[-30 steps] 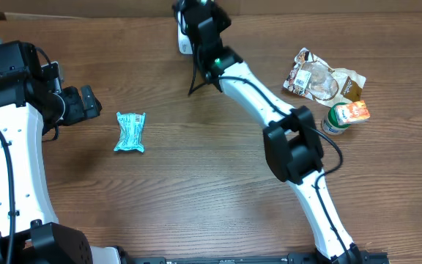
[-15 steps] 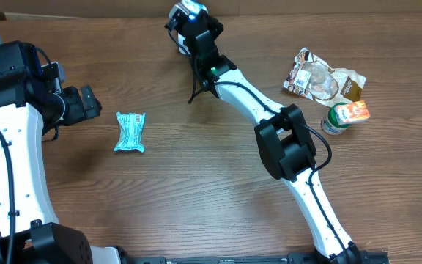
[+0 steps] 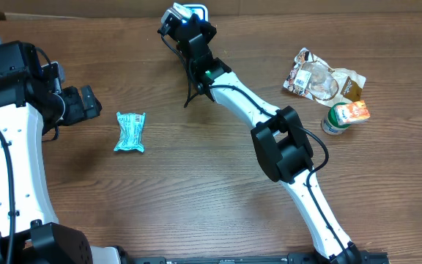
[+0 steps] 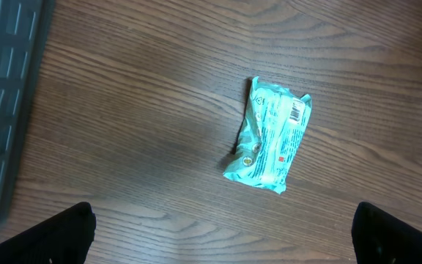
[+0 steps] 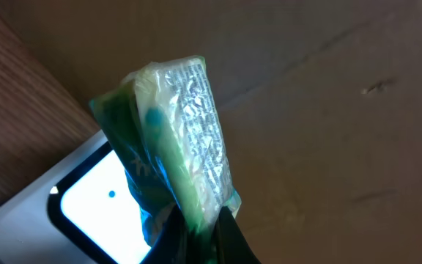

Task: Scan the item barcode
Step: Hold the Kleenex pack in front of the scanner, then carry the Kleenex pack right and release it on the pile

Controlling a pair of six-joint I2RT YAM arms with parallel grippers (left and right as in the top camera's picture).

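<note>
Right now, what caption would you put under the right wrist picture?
Right end effector pinching a green packet in front of the lit scanner.

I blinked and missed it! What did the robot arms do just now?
The right gripper, shut on the green-wrapped packet, shifted slightly left and down in the overhead view, keeping the packet at the scanner at the table's far edge. Nothing was picked up or dropped. The left gripper stayed open and still. The teal packet, snack bag and cup did not move.
</note>
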